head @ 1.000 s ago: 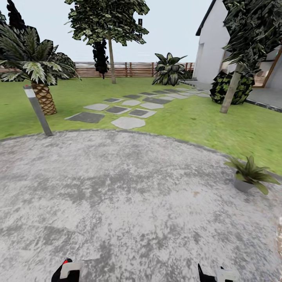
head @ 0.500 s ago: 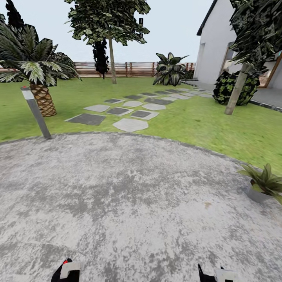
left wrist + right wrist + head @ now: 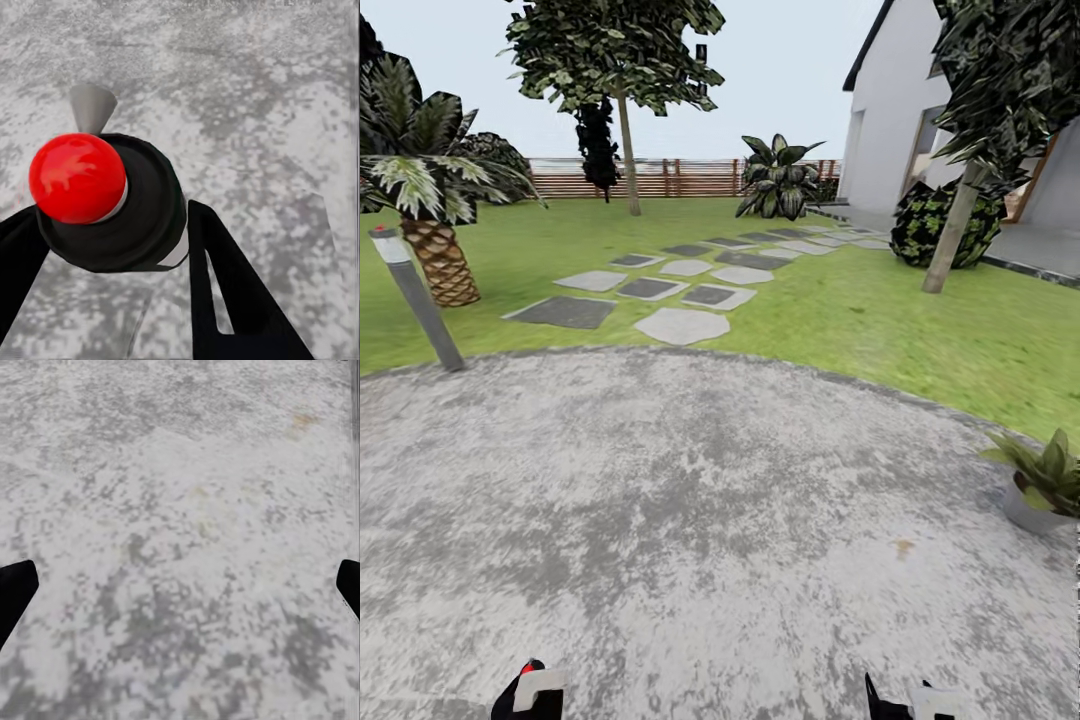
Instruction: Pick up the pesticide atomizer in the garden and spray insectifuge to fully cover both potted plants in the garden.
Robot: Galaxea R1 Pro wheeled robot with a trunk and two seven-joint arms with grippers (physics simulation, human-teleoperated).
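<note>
One potted plant (image 3: 1040, 478) stands at the right rim of the stone patio (image 3: 690, 520), well apart from both tools, with bare paving between. One lamp post (image 3: 415, 298), one palm (image 3: 425, 190) and one stepping-stone path (image 3: 680, 280) lie beyond on the lawn. Right tool (image 3: 180, 585) fingers stand wide apart over paving; left tool (image 3: 112, 247) clamps a black object with a red knob (image 3: 77, 178).

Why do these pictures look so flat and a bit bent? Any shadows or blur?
Head view: even light, no cast shadows under the palm or potted plant; wide-angle bending tilts the lamp post; patio texture smears near the bottom edge. Left wrist view: a soft highlight on the red ball; ground blotchy. Right wrist view: patio coarse and pixelated, dark fingertips at the edges.
</note>
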